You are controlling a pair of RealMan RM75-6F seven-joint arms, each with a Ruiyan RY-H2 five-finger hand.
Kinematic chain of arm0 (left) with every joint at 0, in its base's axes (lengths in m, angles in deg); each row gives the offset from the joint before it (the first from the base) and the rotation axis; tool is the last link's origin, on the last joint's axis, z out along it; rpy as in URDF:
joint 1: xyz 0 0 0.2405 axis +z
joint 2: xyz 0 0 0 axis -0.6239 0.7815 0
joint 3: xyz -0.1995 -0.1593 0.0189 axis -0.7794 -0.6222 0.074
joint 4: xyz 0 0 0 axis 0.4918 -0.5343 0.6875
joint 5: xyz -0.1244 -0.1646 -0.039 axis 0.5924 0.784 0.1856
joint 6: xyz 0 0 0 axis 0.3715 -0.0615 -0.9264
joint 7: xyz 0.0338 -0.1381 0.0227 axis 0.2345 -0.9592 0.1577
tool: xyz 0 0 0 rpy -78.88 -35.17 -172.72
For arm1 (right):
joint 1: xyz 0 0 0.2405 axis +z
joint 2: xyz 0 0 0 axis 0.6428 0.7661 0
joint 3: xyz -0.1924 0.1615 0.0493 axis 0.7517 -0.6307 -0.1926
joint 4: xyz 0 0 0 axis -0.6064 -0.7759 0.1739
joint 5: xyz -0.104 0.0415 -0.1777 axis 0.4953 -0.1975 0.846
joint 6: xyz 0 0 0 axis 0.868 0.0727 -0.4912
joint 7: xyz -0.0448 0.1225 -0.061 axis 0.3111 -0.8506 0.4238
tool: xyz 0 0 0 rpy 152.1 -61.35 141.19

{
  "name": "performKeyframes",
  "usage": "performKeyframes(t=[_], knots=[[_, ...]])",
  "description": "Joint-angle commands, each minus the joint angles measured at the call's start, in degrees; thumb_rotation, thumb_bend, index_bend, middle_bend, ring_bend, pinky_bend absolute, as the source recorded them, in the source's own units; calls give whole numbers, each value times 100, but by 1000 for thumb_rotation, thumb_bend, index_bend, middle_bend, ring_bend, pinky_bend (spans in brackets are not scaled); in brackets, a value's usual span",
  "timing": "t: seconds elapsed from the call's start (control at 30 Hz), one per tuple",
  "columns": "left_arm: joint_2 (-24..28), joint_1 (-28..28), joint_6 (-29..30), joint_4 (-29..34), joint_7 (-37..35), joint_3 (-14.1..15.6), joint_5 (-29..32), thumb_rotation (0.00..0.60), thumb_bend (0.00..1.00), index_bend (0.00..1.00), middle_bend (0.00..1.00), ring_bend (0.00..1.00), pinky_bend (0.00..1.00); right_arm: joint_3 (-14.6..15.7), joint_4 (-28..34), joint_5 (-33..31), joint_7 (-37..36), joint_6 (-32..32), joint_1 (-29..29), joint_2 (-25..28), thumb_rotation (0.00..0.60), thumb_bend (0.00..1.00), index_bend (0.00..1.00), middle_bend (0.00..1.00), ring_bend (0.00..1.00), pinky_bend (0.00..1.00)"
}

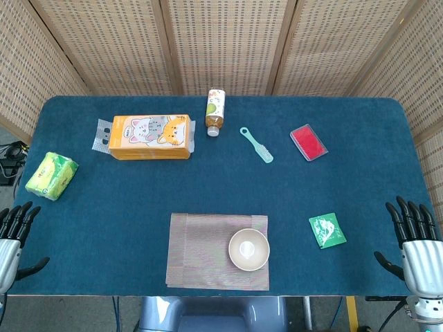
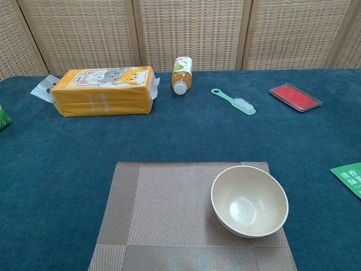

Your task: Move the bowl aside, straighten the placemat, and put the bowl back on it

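So the bowl is a smooth, round, cream-coloured thing, empty, sitting upright on the right part of the placemat. The mat is a ribbed woven rectangle in beige-brown with a darker border band, and it lies a bit crooked on the fuzzy dark-blue tablecloth. In the chest view its near edge runs out of the bottom of the frame.

Both hands are held up at the table's near corners, well apart from everything. The left hand has black fingers spread and holds nothing; its silver back is cut off by the frame edge. The right hand is the same deal: fingers fanned out, empty. Bowl and mat sit between them, the bowl closer to the right hand.

Just inward of the right hand is a flat glossy green packet. Farther away: a red rectangular case, a mint-green plastic brush, a bottle on its side, and an orange pack with cartoon cats. Beyond the left hand is a crinkly yellow-green pouch. The print on the packages is too small to read.
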Motion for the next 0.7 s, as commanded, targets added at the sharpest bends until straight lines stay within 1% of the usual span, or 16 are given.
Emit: performKeyframes(t=[0.03, 0.23, 0.37, 0.4, 0.43, 0.53, 0.6, 0.7], knots=[[-3, 13, 22, 0, -8, -5, 2, 600, 0, 0, 0, 0, 0, 43, 83, -50, 67, -101, 2, 61, 600, 0, 0, 0, 0, 0], [-11, 18, 38, -4, -12, -20, 16, 600, 0, 0, 0, 0, 0, 75, 135, -49, 87, -212, 37, 99, 600, 0, 0, 0, 0, 0], [-26, 20, 45, -7, 15, -27, 17, 600, 0, 0, 0, 0, 0, 162, 118, 111, -22, -459, 178, 126, 600, 0, 0, 0, 0, 0], [-35, 19, 57, -8, 20, -40, 21, 600, 0, 0, 0, 0, 0, 225, 74, 276, -69, -604, 281, 126, 600, 0, 0, 0, 0, 0], [-45, 14, 57, -1, 42, -71, 67, 600, 0, 0, 0, 0, 0, 422, -82, 733, -74, -1114, 604, 109, 600, 0, 0, 0, 0, 0], [-73, 2, 56, 28, 108, -126, 145, 600, 0, 0, 0, 0, 0, 602, -260, 1223, -332, -1709, 1073, 54, 600, 0, 15, 0, 0, 0], [-77, -12, 21, 45, 124, -143, 194, 600, 0, 0, 0, 0, 0, 668, -365, 1535, -478, -1944, 1355, -38, 600, 0, 35, 0, 0, 0], [-87, -36, -31, 43, 163, -175, 275, 600, 0, 0, 0, 0, 0, 683, -527, 1915, -456, -2074, 1642, -214, 600, 0, 57, 0, 0, 0]])
